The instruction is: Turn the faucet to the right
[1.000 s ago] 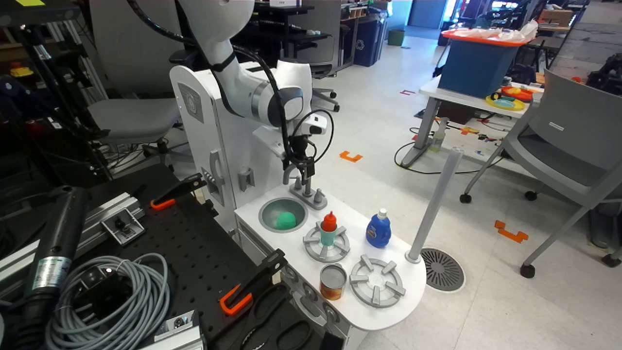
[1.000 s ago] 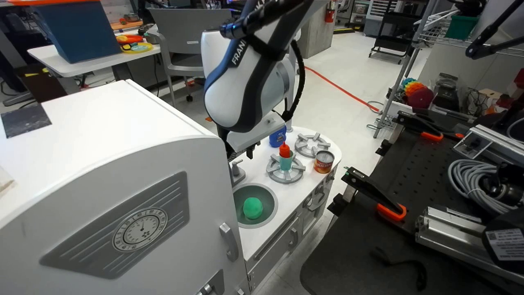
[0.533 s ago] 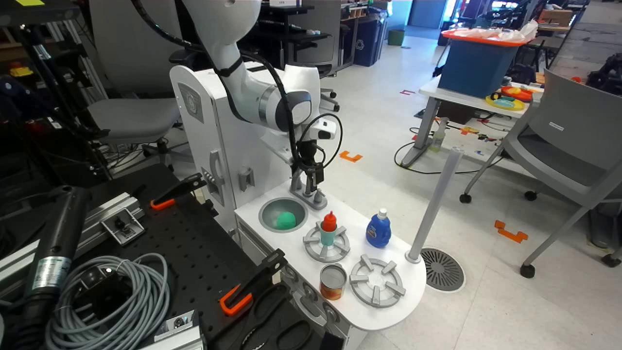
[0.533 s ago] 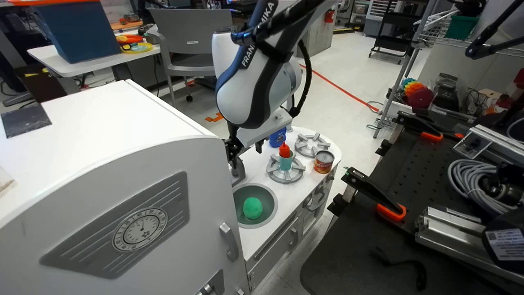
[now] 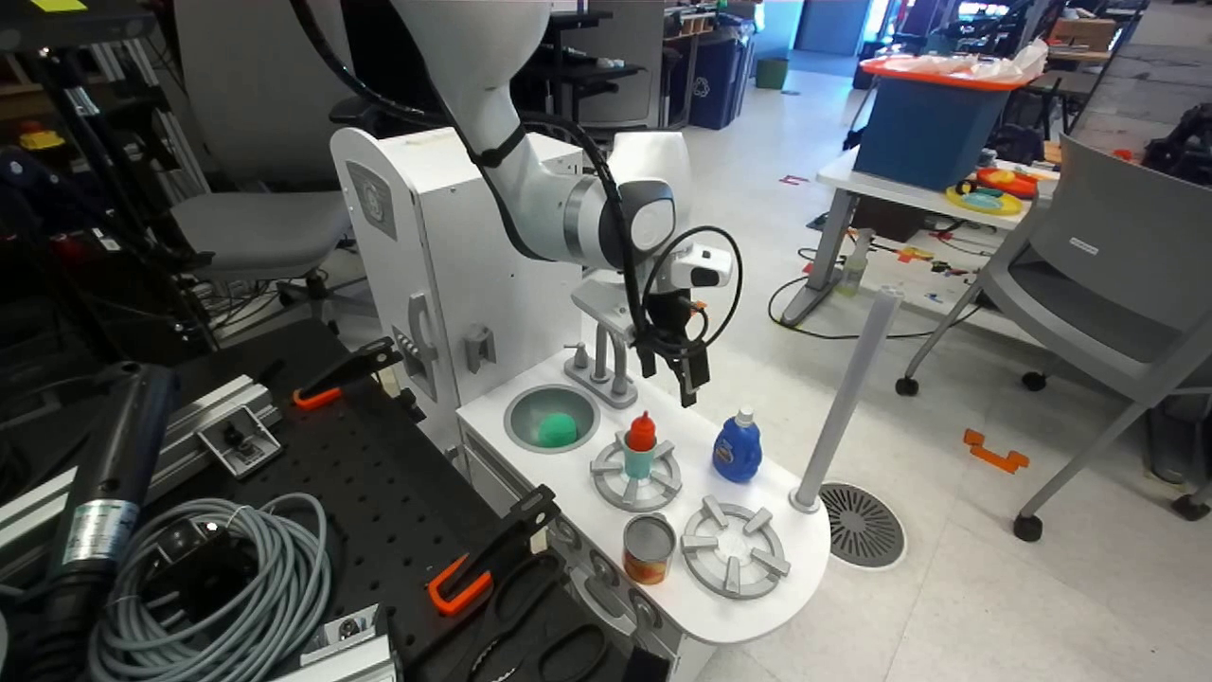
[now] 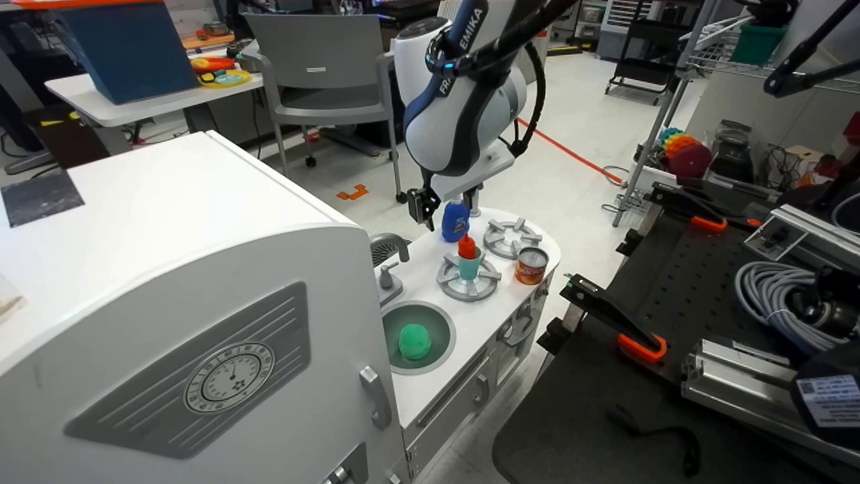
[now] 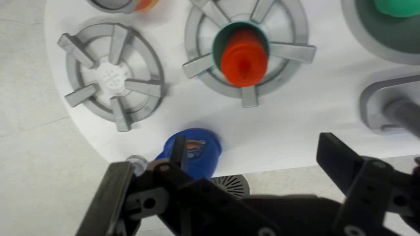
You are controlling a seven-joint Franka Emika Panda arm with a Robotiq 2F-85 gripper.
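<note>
The small grey faucet [image 5: 618, 358] stands on its grey base behind the sink. Its arched spout also shows in an exterior view [image 6: 396, 243], bending toward the burner side rather than over the sink. In the wrist view only part of the faucet's base [image 7: 374, 108] and a grey post show at the right edge; the arch is out of view there. My gripper [image 5: 670, 377] hangs above the counter's back edge, on the burner side of the faucet and apart from it. Its fingers stand wide apart with nothing between them in the wrist view [image 7: 252, 141].
A blue bottle [image 5: 738, 447] stands at the counter's back edge, close below my gripper. A red-topped bottle [image 5: 641, 432] stands in a teal cup on a burner. A can [image 5: 650, 549], a second burner [image 5: 734, 547] and a tall grey post [image 5: 852, 398] are nearby. The sink [image 6: 443, 336] holds a green ball.
My gripper was at the faucet and has moved away toward the burners and blue bottle. The spout has swung from the white cabinet's side round to the burner side.
</note>
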